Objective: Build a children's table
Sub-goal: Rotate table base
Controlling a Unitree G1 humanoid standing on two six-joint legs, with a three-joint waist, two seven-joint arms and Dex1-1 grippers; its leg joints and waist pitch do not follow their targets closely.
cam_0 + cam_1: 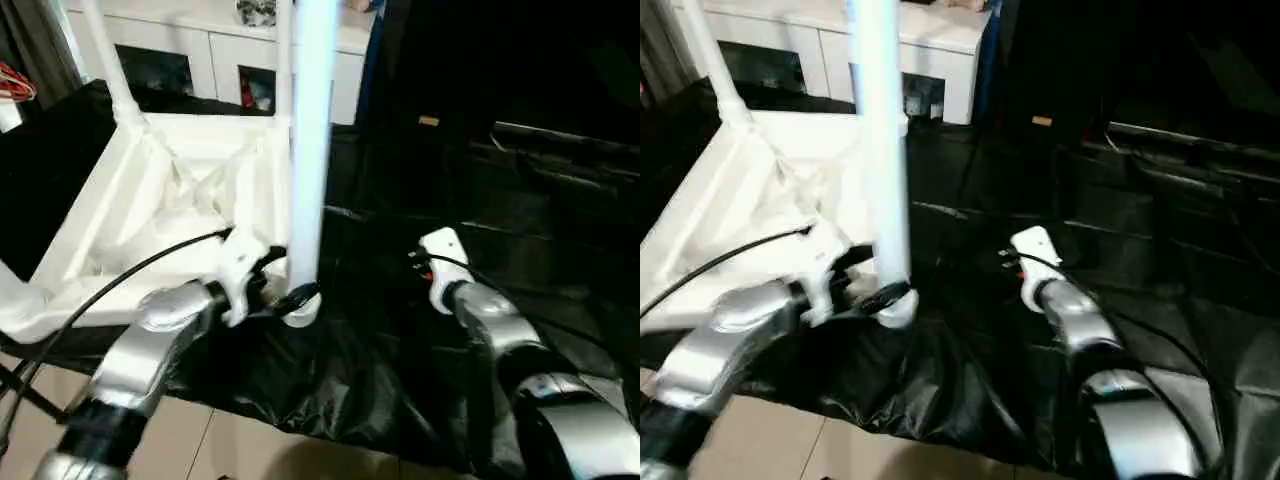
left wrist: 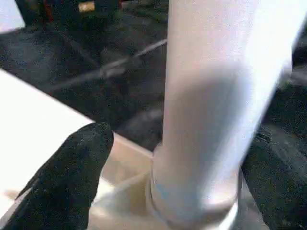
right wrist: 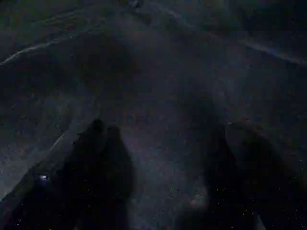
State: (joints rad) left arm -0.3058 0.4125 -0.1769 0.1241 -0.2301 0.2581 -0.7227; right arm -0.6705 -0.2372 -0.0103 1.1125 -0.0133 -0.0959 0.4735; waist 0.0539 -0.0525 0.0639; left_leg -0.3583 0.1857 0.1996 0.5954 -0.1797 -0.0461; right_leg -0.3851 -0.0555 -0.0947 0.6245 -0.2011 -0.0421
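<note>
From our head views the tabletop lies underside up on black sheeting, a leg upright in its near corner socket; our left wrist view shows the left gripper with jaws spread around that leg; our right wrist view shows the right gripper with jaws open over sheeting.

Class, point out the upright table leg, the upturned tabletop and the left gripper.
table leg (image 1: 308, 140), left eye view, mid shaft.
tabletop (image 1: 110, 205), left eye view, side wall.
left gripper (image 2: 177, 182), left wrist view, between its fingers.
</note>
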